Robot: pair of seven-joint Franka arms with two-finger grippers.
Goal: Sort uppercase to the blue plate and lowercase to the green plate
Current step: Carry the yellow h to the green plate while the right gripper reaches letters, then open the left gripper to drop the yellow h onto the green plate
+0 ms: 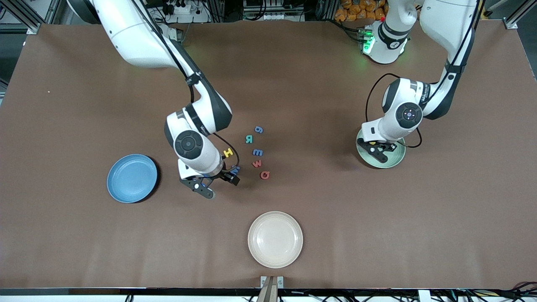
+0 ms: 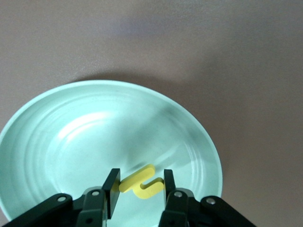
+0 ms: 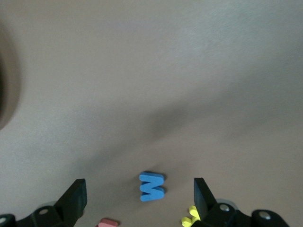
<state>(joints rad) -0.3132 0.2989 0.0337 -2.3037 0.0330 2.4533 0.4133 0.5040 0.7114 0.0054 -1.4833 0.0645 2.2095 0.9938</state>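
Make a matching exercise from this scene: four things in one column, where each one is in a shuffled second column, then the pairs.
Things:
1. yellow lowercase letter
2. blue M
3. cream plate
4. blue plate

Places:
A. on the table under the open right pincer
B. nearest the front camera
C. between the left pincer fingers, over the green plate
D. toward the right arm's end

Pairs: 1-C, 2-A, 3-B, 4-D

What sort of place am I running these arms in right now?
Most likely a robotics lab bench, not a home. A brown mat covers the table, aluminium framing and cabling line the edge by the arm bases, and foam letters such as the red Q lie staged between plates.
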